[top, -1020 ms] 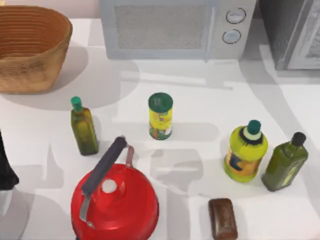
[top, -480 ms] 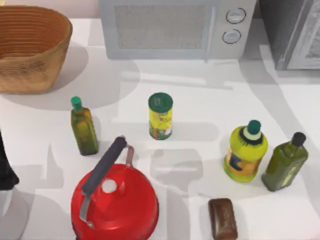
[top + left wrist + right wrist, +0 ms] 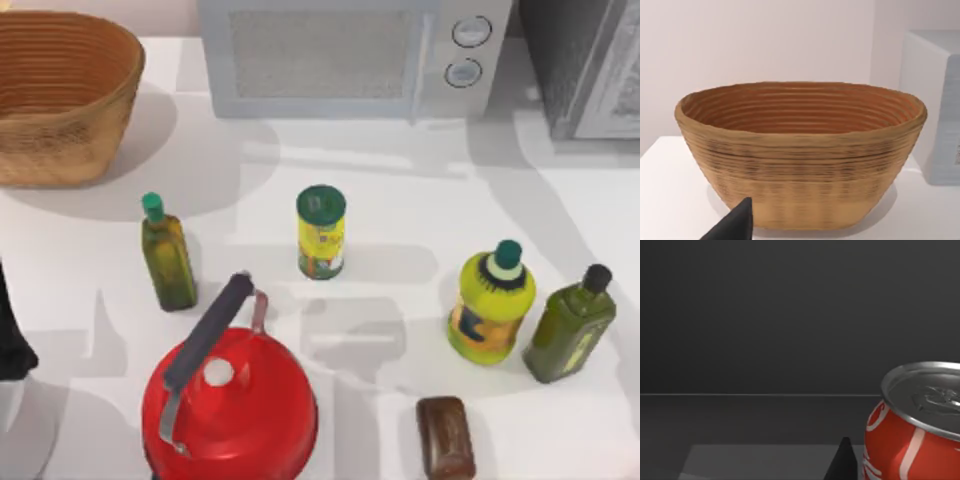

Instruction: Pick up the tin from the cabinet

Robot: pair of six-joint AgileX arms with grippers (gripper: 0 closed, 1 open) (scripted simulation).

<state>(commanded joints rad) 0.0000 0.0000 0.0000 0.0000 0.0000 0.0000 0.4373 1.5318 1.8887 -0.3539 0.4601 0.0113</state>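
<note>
The tin (image 3: 916, 437) is a red drinks can with white lettering and a silver top. It stands upright on the grey floor inside the dark cabinet (image 3: 790, 315), as the right wrist view shows. A black part of my right gripper (image 3: 842, 462) pokes up just beside the tin, close to its side. In the top view the cabinet (image 3: 562, 60) is the dark-grey box at the back right, with its paler door panel (image 3: 620, 90). My left arm (image 3: 10, 340) is parked at the table's left edge, with a black part of its gripper (image 3: 737, 222) facing the basket.
A wicker basket (image 3: 62, 95) sits at the back left and a white microwave (image 3: 345, 55) at the back middle. A small oil bottle (image 3: 168, 255), a green-lidded canister (image 3: 321, 232), a red kettle (image 3: 232, 405), a yellow bottle (image 3: 492, 305), a dark-green bottle (image 3: 570, 325) and a brown block (image 3: 445, 437) stand in front.
The cabinet's paler door panel has not shifted in the top view. Nothing on the table has moved.
</note>
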